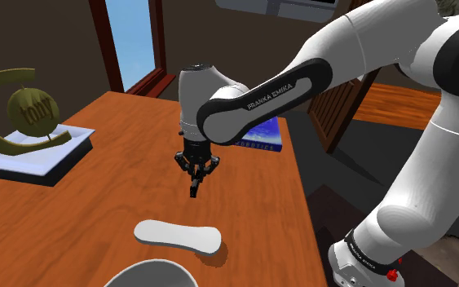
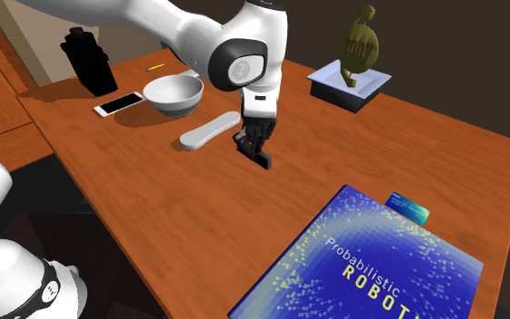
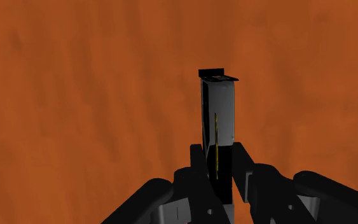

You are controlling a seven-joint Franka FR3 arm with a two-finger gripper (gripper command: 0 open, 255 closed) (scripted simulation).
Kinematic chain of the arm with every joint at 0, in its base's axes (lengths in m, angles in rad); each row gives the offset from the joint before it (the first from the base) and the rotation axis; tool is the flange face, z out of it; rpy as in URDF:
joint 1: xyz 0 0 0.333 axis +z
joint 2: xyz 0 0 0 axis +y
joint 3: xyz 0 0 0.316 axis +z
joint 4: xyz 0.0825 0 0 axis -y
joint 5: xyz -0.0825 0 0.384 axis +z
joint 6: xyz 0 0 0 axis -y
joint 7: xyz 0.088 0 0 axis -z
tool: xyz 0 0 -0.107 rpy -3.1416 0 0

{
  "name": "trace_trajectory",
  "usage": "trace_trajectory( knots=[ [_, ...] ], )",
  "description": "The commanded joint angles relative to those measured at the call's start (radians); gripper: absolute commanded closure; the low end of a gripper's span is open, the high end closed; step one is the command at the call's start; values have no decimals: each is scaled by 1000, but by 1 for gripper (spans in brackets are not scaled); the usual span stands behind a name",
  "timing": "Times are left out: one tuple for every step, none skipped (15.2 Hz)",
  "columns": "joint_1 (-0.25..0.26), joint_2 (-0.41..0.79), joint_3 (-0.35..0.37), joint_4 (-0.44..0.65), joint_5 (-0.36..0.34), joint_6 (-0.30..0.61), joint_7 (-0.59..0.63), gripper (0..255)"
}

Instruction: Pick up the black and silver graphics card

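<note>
The pincer (image 3: 218, 151) is pinching the card (image 3: 220, 108). Its two black fingers (image 3: 198, 167) press on the card's broad faces near the middle of its length, and the card lies level across the fingertips, sticking out on both sides of them. In the outer views the card hangs as a short dark slab directly below the pincer, close over the surface; whether it clears the wood or touches it I cannot tell. It looks rigid, a flat grey-faced block with black edges and a small black bracket at one end, so it should not bend or sag in the grip. I judge it fairly dense for its bulk. Held near the middle, its weight sits roughly balanced on both sides of the fingertips, though a sideways swing could still make it pivot or slide. The faces appear smooth, which makes slipping a likelier risk than crushing. The thin yellow line along its length may be a connector strip best left untouched. This hold near the middle of the broad faces seems adequate for a slow, straight lift. A flat white piece (image 1: 178, 236) lies near the pincer, apart from the card.
</note>
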Motion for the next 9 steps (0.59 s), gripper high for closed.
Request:
trace_trajectory(
  knots=[
    [-5, -17, 3, 9, 13, -22, -10, 255],
    [-7, -25, 5, 14, 20, -34, -14, 255],
    [-8, -33, 6, 20, 27, -46, -18, 255],
    [-10, -42, 8, 26, 33, -58, -22, 255],
    [-12, -50, 9, 32, 39, -70, -26, 255],
    [-13, -57, 10, 38, 45, -83, -30, 255],
    [-14, -65, 11, 45, 51, -95, -34, 255],
    [-16, -72, 12, 52, 56, -108, -37, 255],
    [-17, -79, 12, 59, 61, -120, -40, 255]
  ],
)
